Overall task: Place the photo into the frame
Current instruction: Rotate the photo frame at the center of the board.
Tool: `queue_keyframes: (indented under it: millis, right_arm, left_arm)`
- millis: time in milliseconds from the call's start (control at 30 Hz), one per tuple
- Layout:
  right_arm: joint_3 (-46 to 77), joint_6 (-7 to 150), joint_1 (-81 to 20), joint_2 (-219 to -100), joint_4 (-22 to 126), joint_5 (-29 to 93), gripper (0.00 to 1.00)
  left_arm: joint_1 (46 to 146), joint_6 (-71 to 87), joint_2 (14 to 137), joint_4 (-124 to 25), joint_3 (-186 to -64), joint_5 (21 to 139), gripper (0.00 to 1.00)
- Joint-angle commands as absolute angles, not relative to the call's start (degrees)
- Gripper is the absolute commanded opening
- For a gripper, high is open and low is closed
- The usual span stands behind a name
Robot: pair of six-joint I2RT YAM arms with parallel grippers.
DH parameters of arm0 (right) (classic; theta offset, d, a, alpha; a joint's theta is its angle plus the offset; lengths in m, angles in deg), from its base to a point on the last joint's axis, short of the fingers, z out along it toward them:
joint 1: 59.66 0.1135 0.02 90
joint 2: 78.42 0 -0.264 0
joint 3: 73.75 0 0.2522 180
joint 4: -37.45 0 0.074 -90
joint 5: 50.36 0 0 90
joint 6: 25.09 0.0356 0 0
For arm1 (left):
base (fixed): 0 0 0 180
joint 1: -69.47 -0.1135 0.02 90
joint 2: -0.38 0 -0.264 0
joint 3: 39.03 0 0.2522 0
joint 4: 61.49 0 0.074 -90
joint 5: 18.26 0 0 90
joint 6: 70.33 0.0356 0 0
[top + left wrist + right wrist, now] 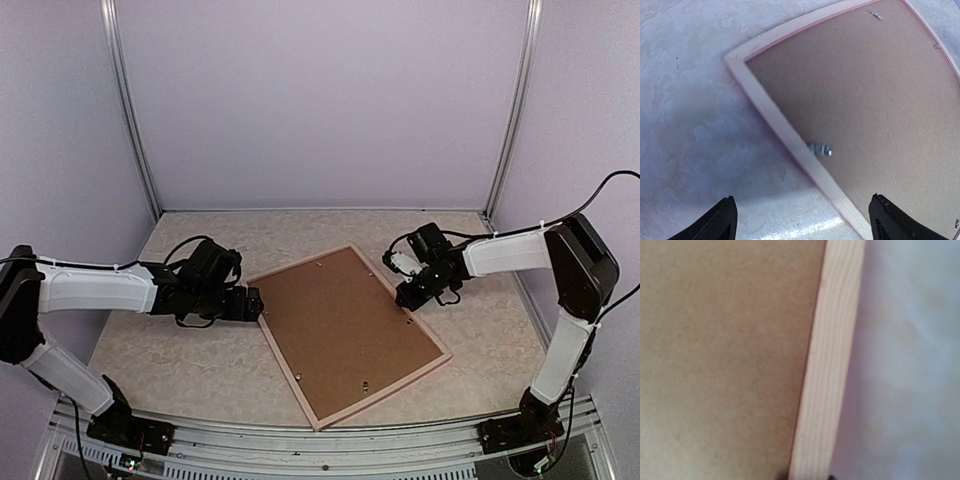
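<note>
The frame (385,392) lies face down on the table, its pale wood back up, with a brown backing board (345,325) set inside it. The photo is hidden. My left gripper (258,305) is at the frame's left rail (775,120). It hangs open (802,220), its two fingers wide apart over the rail with nothing between them. A small metal tab (820,149) sits on the board beside that rail. My right gripper (410,297) is at the frame's right rail (832,365). Its dark tips (807,477) sit close on either side of the rail.
The beige speckled tabletop (180,370) is walled by pale panels at the back and both sides. An aluminium rail (330,455) runs along the near edge by the arm bases. Several small metal tabs dot the backing board (725,355).
</note>
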State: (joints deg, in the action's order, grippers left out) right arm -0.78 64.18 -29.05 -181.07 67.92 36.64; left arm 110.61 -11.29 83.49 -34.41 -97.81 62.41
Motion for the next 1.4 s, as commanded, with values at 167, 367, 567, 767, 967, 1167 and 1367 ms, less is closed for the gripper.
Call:
queue_keyframes:
  millis: [167, 367, 567, 767, 967, 1167, 1367]
  right_arm:
    - [8.2, 45.3, -27.2, -191.3, 71.0, 34.7, 0.07]
    - [11.1, 49.2, -27.9, -191.2, 67.3, 38.2, 0.48]
    - [11.9, 61.3, -28.6, -186.4, 71.7, 43.1, 0.65]
    - [4.7, 72.8, -28.6, -174.5, 76.3, 40.6, 0.84]
    - [-5.1, 83.3, -28.6, -159.3, 79.2, 39.9, 0.87]
    - [-16.1, 94.0, -27.9, -147.4, 78.3, 34.3, 0.87]
    - [-21.3, 101.3, -25.0, -142.4, 80.1, 35.8, 0.86]
  left_arm:
    - [108.2, -6.7, 90.4, -36.1, -104.6, 61.5, 0.93]
    - [107.2, -2.7, 97.6, -35.4, -111.0, 56.3, 0.95]
    - [106.2, 3.5, 106.5, -33.5, -117.7, 55.0, 0.96]
    - [105.1, 6.4, 112.6, -33.7, -121.0, 56.8, 0.96]
    - [104.0, 6.7, 114.7, -35.3, -122.0, 58.4, 0.94]
    - [102.3, 7.6, 114.6, -37.4, -121.5, 57.1, 0.93]
    - [101.6, 8.9, 110.5, -42.5, -119.1, 59.8, 0.95]
